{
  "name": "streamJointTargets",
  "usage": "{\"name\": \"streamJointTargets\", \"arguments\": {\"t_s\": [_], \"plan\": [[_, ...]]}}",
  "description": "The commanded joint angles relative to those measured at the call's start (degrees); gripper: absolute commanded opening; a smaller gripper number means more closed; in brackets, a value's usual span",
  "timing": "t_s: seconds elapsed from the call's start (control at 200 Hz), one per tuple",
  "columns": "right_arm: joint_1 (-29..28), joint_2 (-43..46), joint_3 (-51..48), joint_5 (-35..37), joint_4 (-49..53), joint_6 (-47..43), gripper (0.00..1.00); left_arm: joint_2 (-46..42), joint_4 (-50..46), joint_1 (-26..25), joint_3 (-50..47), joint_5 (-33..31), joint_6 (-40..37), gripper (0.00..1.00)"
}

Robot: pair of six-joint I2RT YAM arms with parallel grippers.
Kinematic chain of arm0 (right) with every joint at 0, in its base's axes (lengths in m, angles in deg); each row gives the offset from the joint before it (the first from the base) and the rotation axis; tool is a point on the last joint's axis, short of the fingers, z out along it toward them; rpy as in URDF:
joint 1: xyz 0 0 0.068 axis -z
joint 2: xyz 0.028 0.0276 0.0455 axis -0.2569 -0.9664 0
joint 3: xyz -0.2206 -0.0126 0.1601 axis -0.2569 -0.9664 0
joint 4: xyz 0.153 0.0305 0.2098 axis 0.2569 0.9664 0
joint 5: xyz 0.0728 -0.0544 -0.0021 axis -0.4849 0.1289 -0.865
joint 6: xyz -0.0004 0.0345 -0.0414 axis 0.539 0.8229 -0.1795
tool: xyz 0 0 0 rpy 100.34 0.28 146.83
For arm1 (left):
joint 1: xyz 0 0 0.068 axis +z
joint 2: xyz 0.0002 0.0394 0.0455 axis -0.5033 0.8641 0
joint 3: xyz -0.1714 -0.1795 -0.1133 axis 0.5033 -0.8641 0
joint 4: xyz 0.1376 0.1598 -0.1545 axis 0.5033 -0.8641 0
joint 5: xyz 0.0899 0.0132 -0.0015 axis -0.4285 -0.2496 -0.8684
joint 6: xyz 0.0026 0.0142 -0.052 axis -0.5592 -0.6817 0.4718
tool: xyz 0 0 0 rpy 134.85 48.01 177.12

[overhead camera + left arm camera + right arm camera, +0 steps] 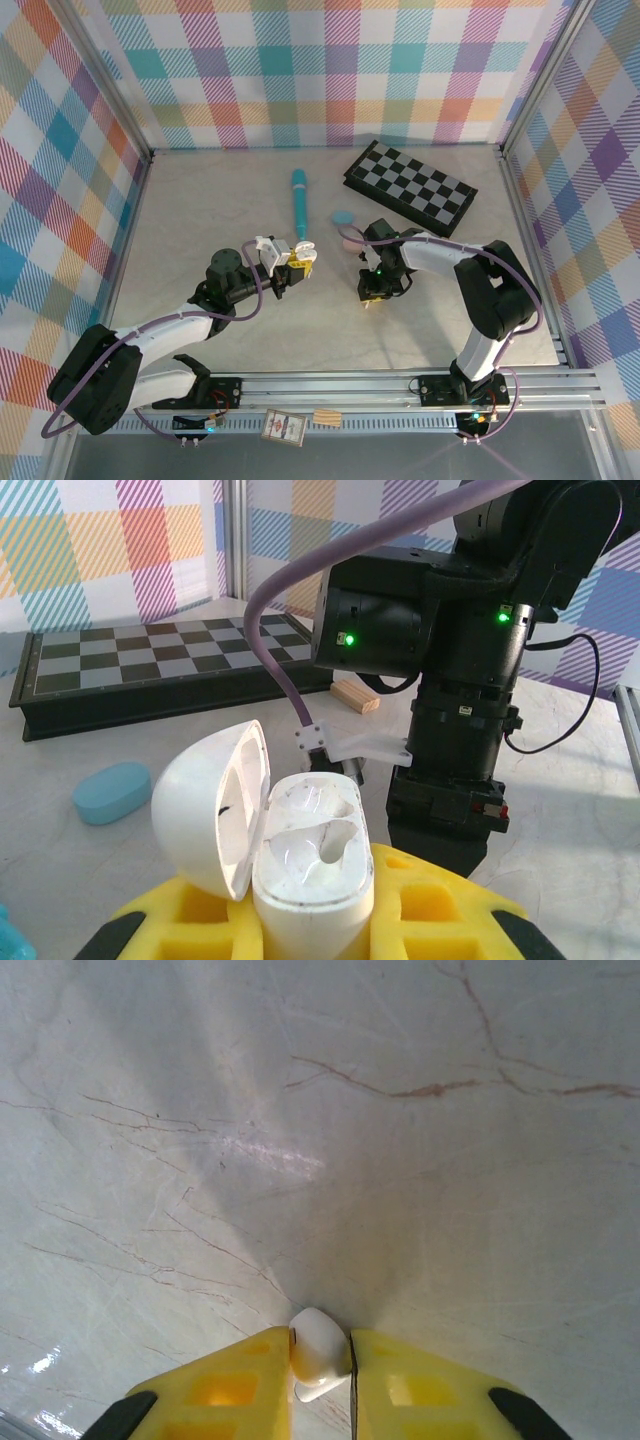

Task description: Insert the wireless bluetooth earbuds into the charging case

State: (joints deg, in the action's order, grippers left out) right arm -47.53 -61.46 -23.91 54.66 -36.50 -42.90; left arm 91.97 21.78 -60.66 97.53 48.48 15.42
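Note:
My left gripper [298, 257] [315, 900] is shut on a white charging case [312, 860]. The case stands upright with its lid [205, 805] swung open to the left, and both moulded sockets look empty. My right gripper [370, 298] [320, 1360] points down at the table and is shut on a white earbud [316, 1348], pinched between the yellow fingers [240, 1385] just above the marble surface. In the left wrist view the right arm [460, 680] stands close behind the open case.
A folded checkerboard [410, 186] lies at the back right. A teal pen [299, 205] lies behind the left gripper. A light blue oval case [343, 216] [112, 792] and a pink case [350, 238] rest near the right arm. A small wooden block [356, 695] sits by the board.

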Motion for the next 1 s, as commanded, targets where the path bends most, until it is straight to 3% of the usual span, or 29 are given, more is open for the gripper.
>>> {"name": "streamJointTargets", "arguments": {"t_s": [0.0,0.255,0.545,0.995], "plan": [[-0.18,1.63,-0.56,1.10,0.85,-0.38,0.20,-0.43,1.08,0.55,1.31,1.41,-0.77,0.00],[-0.20,11.26,0.06,4.35,1.66,-1.15,0.19,2.54,0.19,-0.32,2.69,4.48,-0.14,0.00],[-3.16,20.77,8.09,7.32,5.57,-4.19,0.19,9.75,1.10,-4.22,6.43,5.60,1.68,0.00],[-7.96,22.37,15.85,10.02,4.73,-6.24,0.18,16.60,5.80,-8.15,9.75,4.79,6.88,0.00]]}}
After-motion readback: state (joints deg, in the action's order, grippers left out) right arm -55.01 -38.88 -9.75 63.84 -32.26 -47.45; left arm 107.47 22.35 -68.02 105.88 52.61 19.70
